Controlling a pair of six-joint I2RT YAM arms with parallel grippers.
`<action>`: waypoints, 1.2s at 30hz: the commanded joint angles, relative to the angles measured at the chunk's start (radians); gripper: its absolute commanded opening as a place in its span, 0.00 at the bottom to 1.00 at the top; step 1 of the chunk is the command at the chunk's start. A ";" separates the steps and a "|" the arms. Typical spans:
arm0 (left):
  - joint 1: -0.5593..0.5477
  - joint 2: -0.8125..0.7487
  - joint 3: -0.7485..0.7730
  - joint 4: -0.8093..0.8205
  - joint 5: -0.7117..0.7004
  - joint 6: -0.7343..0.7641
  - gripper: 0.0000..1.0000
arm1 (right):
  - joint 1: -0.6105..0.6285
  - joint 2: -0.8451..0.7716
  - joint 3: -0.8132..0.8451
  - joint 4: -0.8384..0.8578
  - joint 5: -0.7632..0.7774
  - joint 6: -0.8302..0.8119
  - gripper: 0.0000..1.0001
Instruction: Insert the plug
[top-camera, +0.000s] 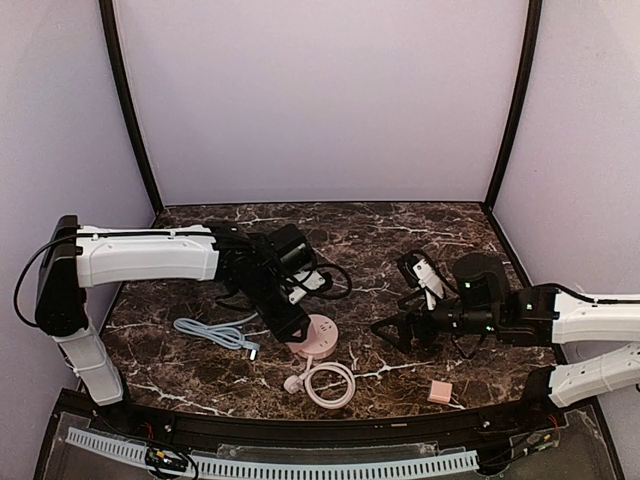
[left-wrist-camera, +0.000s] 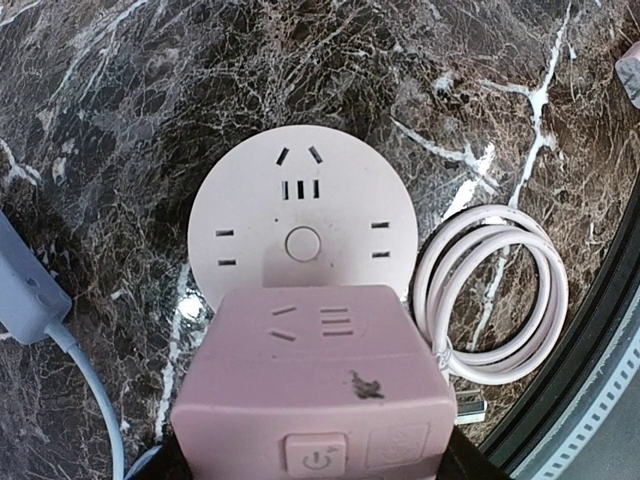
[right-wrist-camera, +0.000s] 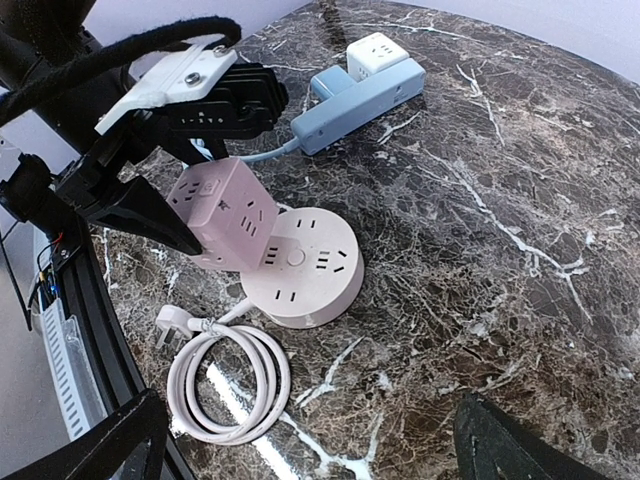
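**Q:** Which step is shown?

**A:** Alignment before insertion. The left tool (top-camera: 296, 333) is clamped on the pink cube plug (left-wrist-camera: 315, 400), which is tilted over the lower edge of the round socket (left-wrist-camera: 300, 215), mid-frame in the left wrist view. Its pins are hidden.

**Q:** What does the next move need?

**A:** Probably levelling the cube, matching pins to slots, then pressing down. The right tool (top-camera: 385, 330), spread wide and empty, hovers right of centre over the tabletop (top-camera: 400, 225).

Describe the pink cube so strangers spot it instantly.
At the front of the dark marble table, find the round pink socket hub. The pink plastic cube adapter tilts over it in the left pincer; it is the only pink box with a power button.
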 joint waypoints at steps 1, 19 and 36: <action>0.004 0.014 0.043 -0.028 -0.005 0.020 0.01 | -0.006 -0.006 -0.014 0.016 0.003 -0.008 0.99; 0.009 0.064 0.060 -0.043 -0.013 0.021 0.01 | -0.006 -0.003 -0.019 0.025 -0.008 -0.008 0.99; 0.008 0.129 0.098 -0.073 -0.020 0.034 0.01 | -0.007 -0.003 -0.021 0.027 -0.006 -0.011 0.99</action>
